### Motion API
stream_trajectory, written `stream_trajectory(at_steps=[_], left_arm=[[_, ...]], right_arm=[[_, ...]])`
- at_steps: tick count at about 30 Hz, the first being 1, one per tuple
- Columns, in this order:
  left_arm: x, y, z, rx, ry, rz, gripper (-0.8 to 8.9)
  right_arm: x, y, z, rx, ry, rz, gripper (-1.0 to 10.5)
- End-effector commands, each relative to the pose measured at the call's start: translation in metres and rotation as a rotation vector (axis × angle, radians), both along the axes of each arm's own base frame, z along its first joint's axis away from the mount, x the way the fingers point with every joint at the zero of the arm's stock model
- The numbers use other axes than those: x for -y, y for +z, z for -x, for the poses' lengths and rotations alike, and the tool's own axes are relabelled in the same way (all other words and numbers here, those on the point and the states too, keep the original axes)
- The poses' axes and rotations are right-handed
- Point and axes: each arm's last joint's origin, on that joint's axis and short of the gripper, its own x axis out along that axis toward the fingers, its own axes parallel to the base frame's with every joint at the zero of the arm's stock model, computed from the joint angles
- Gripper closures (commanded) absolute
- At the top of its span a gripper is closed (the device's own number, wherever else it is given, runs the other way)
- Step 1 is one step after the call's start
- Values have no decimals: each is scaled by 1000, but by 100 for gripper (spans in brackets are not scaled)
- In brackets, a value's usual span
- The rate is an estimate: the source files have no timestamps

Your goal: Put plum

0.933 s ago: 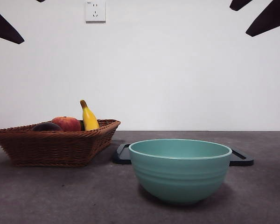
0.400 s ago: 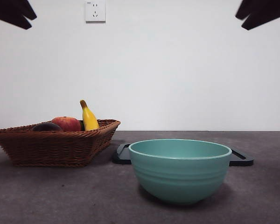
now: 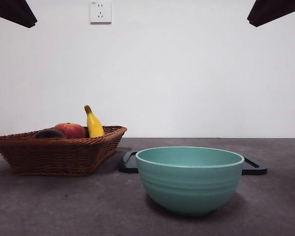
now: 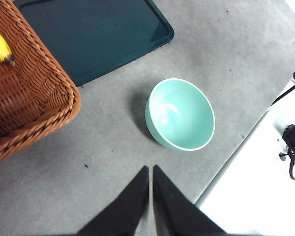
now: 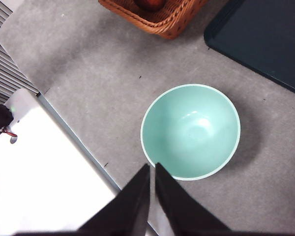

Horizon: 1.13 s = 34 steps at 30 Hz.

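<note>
Plum (image 3: 49, 133) lay in basket (image 3: 59, 155) beside peach (image 3: 70, 130); probably light, firm, slippery, best pinched across its middle. Left gripper (image 4: 151, 169) and right gripper (image 5: 152, 167) hung high, jaws closed, empty.

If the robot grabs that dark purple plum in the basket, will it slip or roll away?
Probably a bit slippery: the small, round, dark purple plum looks smooth and glossy. Being round, it would likely roll on the flat grey table, though the brown wicker basket walls hold it for now. It lies close beside the red fruit, so pinching it alone may be tricky.
</note>
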Motion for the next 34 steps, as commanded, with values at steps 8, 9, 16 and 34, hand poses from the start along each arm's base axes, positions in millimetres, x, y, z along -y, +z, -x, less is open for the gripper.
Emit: stream_trajectory(at_steps=[8, 9, 16, 34], left_arm=[[1, 3, -2, 18, -14, 7, 803], [1, 3, -1, 17, -15, 7, 803], [-9, 25, 5, 346, 20, -2, 803], [-65, -56, 72, 1029, 770, -171, 803]], right_arm=[[-2, 5, -1, 24, 16, -7, 941], [-2, 5, -1, 24, 16, -7, 941], [-2, 5, -1, 24, 16, -7, 941], [-2, 5, -1, 24, 16, -8, 941]])
